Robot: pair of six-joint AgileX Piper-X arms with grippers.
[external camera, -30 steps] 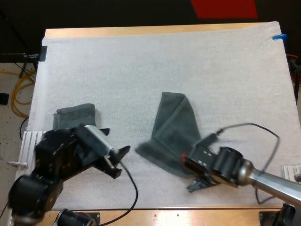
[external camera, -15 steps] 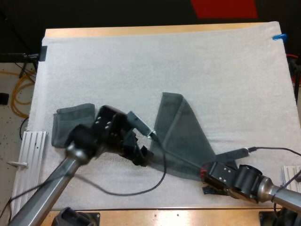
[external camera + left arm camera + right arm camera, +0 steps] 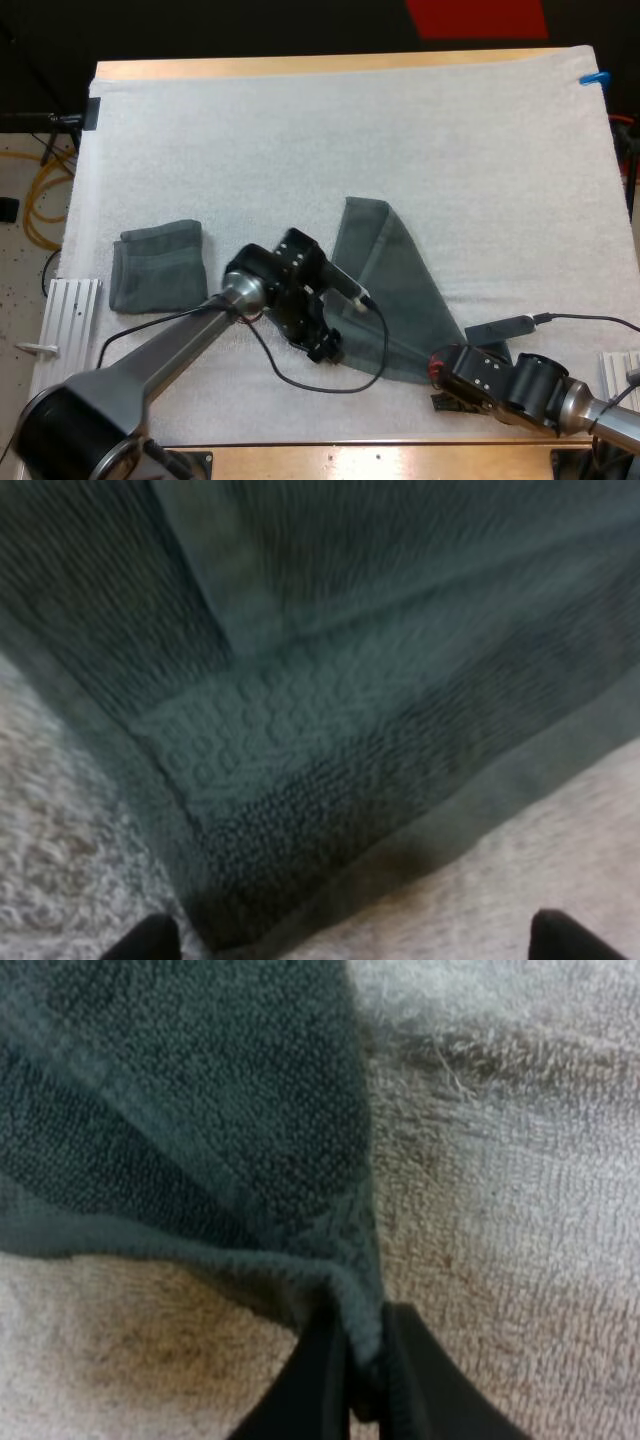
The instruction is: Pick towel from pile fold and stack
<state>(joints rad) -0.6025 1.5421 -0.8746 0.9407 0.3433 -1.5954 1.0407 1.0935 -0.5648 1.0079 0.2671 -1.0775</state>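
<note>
A dark grey-green towel (image 3: 392, 288) lies partly spread on the white mat (image 3: 300, 130), narrow at its far end and wide toward me. My right gripper (image 3: 444, 384) is shut on the towel's near right corner; its fingers (image 3: 322, 1380) pinch the towel (image 3: 180, 1110) hem from both sides. My left gripper (image 3: 326, 346) hovers at the near left corner, open, fingertips (image 3: 150, 940) set wide apart over the towel (image 3: 330, 730) corner. One folded towel (image 3: 158, 265) rests at the mat's left.
A ribbed metal rail (image 3: 65, 320) lies beside the mat's left edge, near the folded towel. The wooden front edge of the table (image 3: 350, 460) runs close under both grippers. The far half of the mat is bare.
My left arm swung right, from near the folded towel to the spread towel's near left corner. My right gripper pulled its corner rightward and toward me, widening the towel.
</note>
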